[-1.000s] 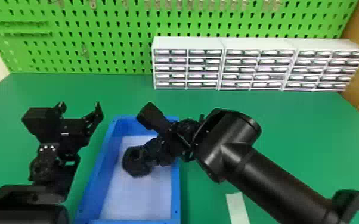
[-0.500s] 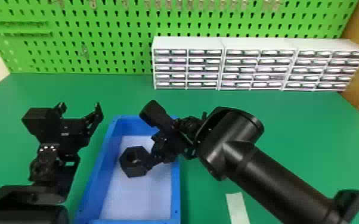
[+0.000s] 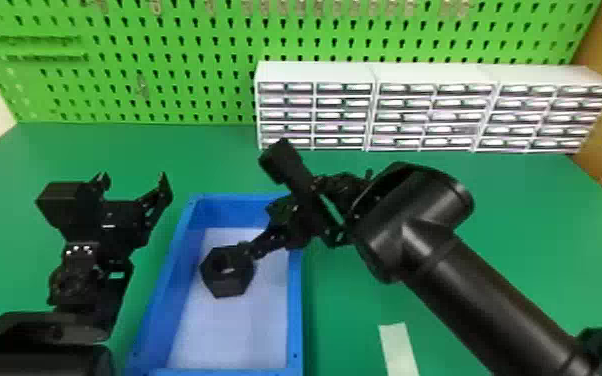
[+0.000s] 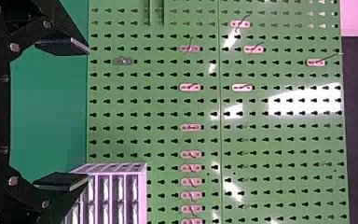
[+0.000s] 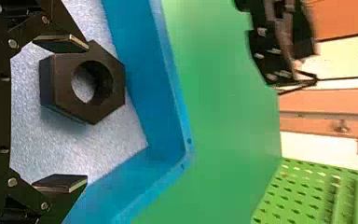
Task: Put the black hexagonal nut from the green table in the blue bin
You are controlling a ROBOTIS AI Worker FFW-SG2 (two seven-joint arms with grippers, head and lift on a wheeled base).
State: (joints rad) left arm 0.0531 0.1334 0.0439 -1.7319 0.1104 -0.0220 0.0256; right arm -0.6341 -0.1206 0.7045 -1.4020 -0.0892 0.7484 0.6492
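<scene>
In the head view, we see the black hexagonal nut (image 3: 235,282) in the blue bin (image 3: 296,300), between its left and right edges; our right gripper (image 3: 264,231) is over the bin, our left gripper (image 3: 134,179) outside its left edge. In the left wrist view, our 2 jaws are spread. In the right wrist view, our 2 jaws stand apart, the nut close beside 1.
</scene>
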